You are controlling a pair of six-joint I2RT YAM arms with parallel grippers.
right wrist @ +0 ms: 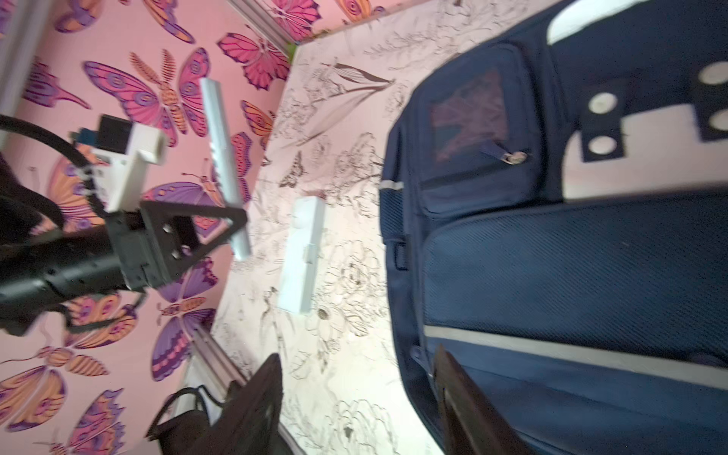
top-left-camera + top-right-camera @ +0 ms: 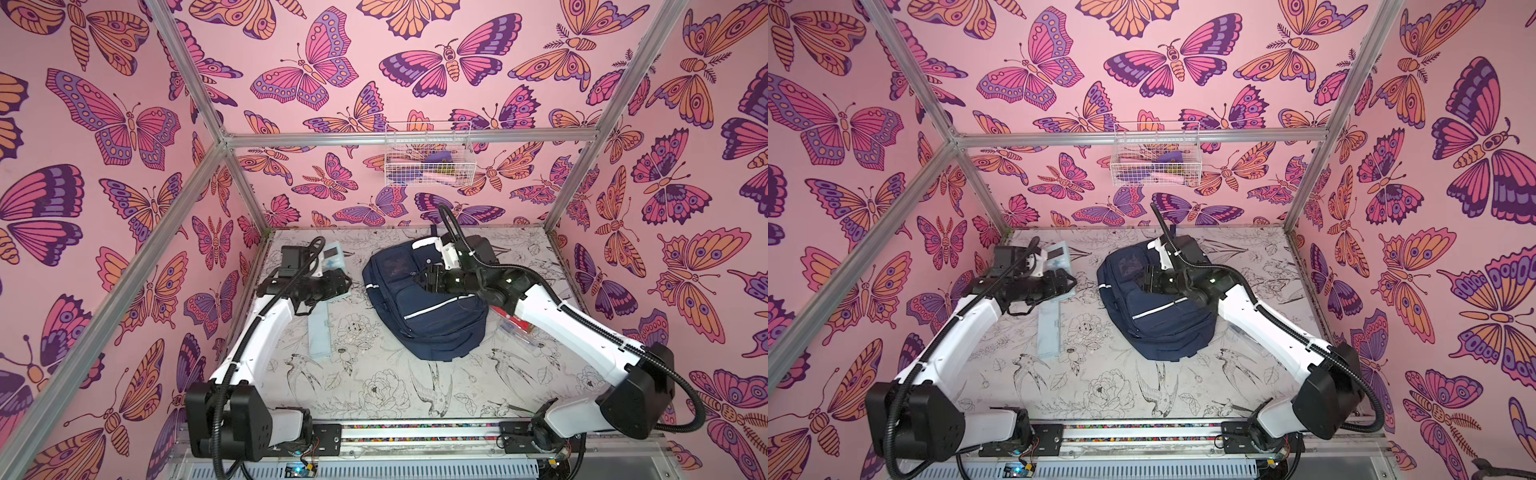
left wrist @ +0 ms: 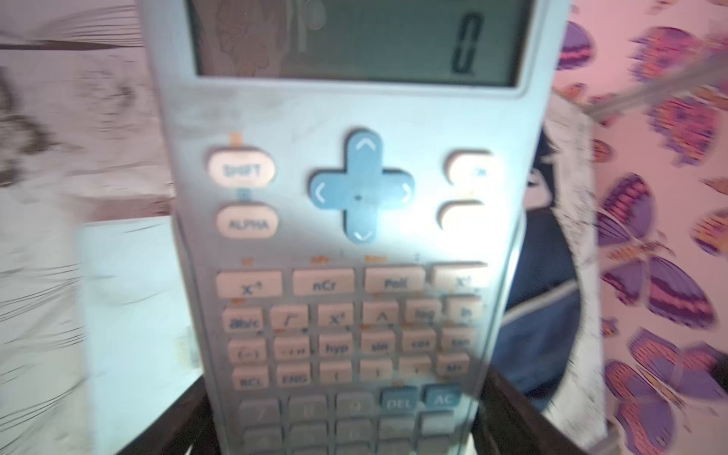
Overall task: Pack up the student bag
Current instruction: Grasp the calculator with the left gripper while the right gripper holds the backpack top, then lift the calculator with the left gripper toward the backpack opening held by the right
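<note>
Clamps left pincer (image 2: 341,286) on pale blue plastic calculator (image 3: 354,236) marked 0, SHIFT, ALPHA, nCr, DEL, AC. Holds right pincer (image 2: 423,280) spread apart over navy blue fabric student bag (image 2: 428,316) lying mid-frame on table (image 2: 374,395).

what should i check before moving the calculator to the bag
1. Calculator gripped by left gripper: ok, clamped between its fingers.
2. Calculator off the table: ok, held in the air.
3. Student bag open to receive it: cannot tell, its top is covered.
4. Right gripper holding the bag: not ok, fingers apart, empty.
5. Pale blue case out of the way: ok, lies beside the bag, apart.
</note>
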